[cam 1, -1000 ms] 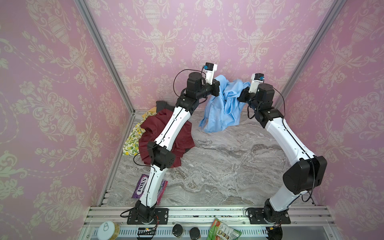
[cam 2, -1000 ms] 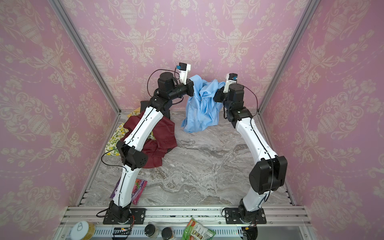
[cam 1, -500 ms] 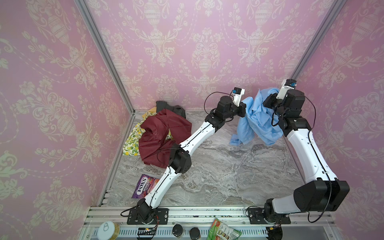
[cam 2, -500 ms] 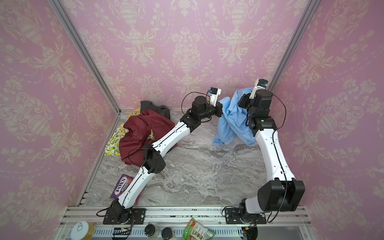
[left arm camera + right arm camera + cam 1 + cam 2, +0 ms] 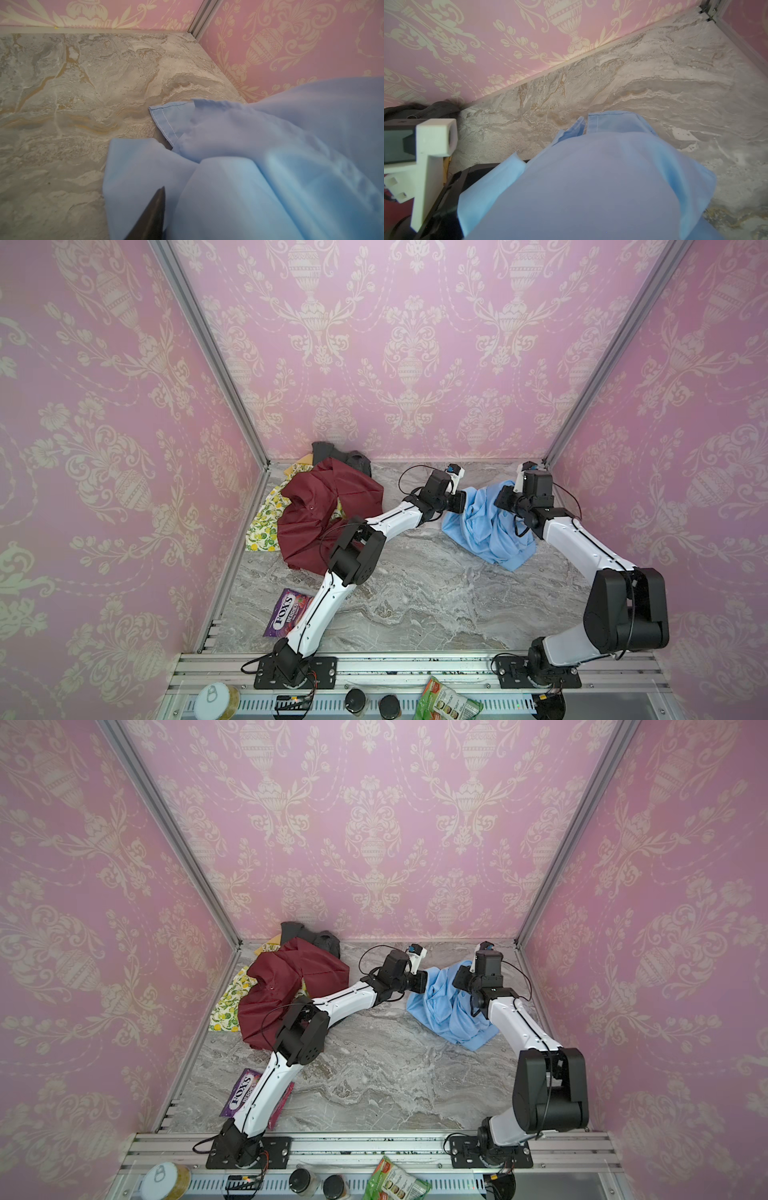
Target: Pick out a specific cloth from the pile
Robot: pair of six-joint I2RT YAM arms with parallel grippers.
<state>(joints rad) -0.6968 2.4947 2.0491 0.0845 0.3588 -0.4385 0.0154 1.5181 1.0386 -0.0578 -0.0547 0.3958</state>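
Nearest, a purple sweet bag (image 5: 289, 612) lies on the bench (image 5: 415, 601) beside the left arm's base. Past bare marble, the cloth (image 5: 486, 533) sits crumpled at the right rear, well apart from the pile (image 5: 324, 506) in the far left corner. The separating therefore looks done, and the step in hand is setting the cloth down. The right end effector (image 5: 502, 502) is pressed together and seems to pinch the cloth's raised top; its wrist view shows draped blue fabric. The left end effector (image 5: 463, 504) meets the cloth's left edge. I cannot tell whether it is spread, since its wrist view shows just 1 dark finger (image 5: 154, 212) near a stitched hem (image 5: 164, 122). Next, the right must let go and both arms withdraw without dragging fabric. The top views show the gap to the pile
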